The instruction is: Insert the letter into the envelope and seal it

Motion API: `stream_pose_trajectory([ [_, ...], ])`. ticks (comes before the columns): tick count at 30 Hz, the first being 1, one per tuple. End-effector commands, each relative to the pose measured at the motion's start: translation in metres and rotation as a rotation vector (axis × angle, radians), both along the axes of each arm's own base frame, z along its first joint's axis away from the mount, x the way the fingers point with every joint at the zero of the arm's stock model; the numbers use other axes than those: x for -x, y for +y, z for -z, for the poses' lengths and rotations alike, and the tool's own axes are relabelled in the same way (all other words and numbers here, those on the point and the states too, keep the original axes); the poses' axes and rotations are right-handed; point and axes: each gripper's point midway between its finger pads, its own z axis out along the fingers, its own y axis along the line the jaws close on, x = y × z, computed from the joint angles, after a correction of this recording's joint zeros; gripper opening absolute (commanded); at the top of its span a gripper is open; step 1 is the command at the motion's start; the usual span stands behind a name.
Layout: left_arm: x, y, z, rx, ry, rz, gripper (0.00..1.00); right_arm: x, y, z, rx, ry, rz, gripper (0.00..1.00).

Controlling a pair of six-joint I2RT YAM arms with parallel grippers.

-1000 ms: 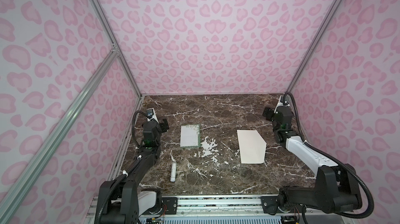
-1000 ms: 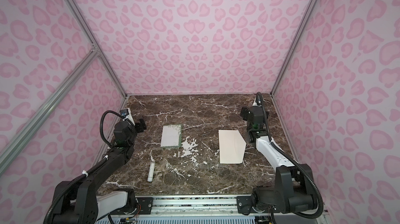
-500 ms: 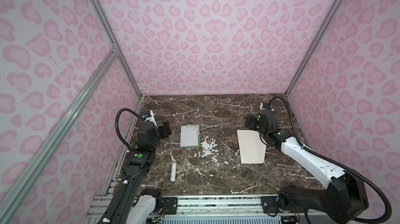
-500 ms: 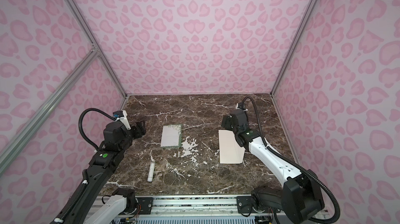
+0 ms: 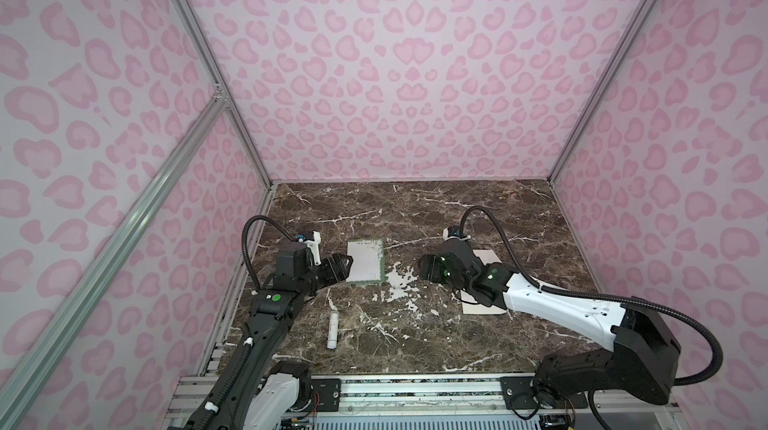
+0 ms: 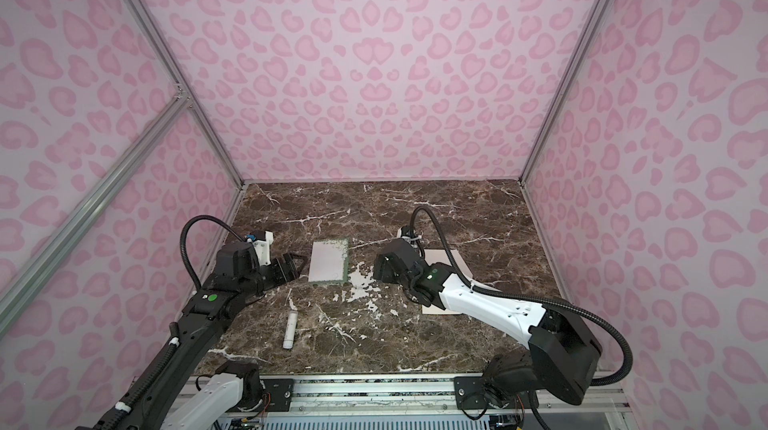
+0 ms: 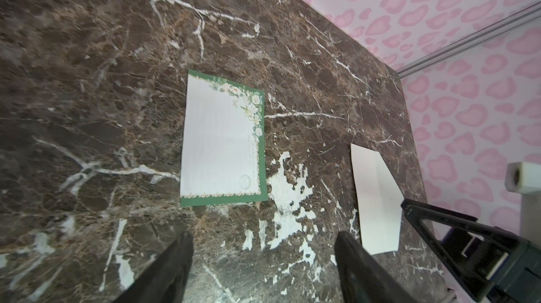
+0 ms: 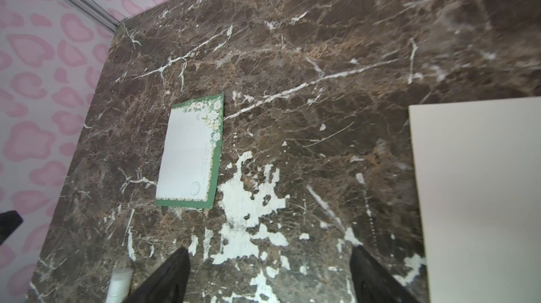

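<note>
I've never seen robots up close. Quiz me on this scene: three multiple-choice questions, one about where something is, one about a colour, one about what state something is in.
1. Where is the letter?
A) inside the envelope
B) flat on the marble table, apart from the envelope
C) held in a gripper

2. What colour is the letter's border?
A) red
B) blue
C) green

3. How are the left gripper and right gripper?
A) both open and empty
B) both shut on paper
C) one open, one shut

Answers:
1 B: bare marble shows between letter and envelope.
2 C: both wrist views show a green edge.
3 A: each wrist view shows fingers spread with nothing between them.
</note>
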Motion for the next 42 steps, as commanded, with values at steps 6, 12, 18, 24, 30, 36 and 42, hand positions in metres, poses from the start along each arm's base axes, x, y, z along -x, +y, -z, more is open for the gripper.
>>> stream_pose_trajectory([
  [6, -0.025, -0.022, 0.002, 0.062, 0.044, 0.095, 0.78, 0.006, 0.061, 0.013, -0.175, 0.102, -0.026, 0.82],
  [12, -0.038, -0.026, 0.028, 0.044, 0.113, 0.118, 0.77, 0.004, 0.092, 0.025, -0.263, 0.172, -0.030, 0.78],
  [18, -0.050, -0.030, 0.061, 0.023, 0.197, 0.155, 0.77, -0.001, 0.117, 0.040, -0.340, 0.218, -0.027, 0.75],
  [24, -0.066, -0.031, 0.082, 0.002, 0.253, 0.163, 0.76, -0.006, 0.137, 0.059, -0.420, 0.275, -0.020, 0.69],
  [30, -0.080, -0.032, 0.094, -0.007, 0.268, 0.168, 0.76, -0.011, 0.138, 0.070, -0.426, 0.299, -0.013, 0.68],
  [36, -0.088, -0.035, 0.108, -0.005, 0.297, 0.181, 0.75, -0.015, 0.133, 0.080, -0.448, 0.327, 0.009, 0.67],
  [42, -0.090, -0.035, 0.117, -0.009, 0.312, 0.188, 0.72, -0.017, 0.135, 0.085, -0.462, 0.345, 0.011, 0.67],
])
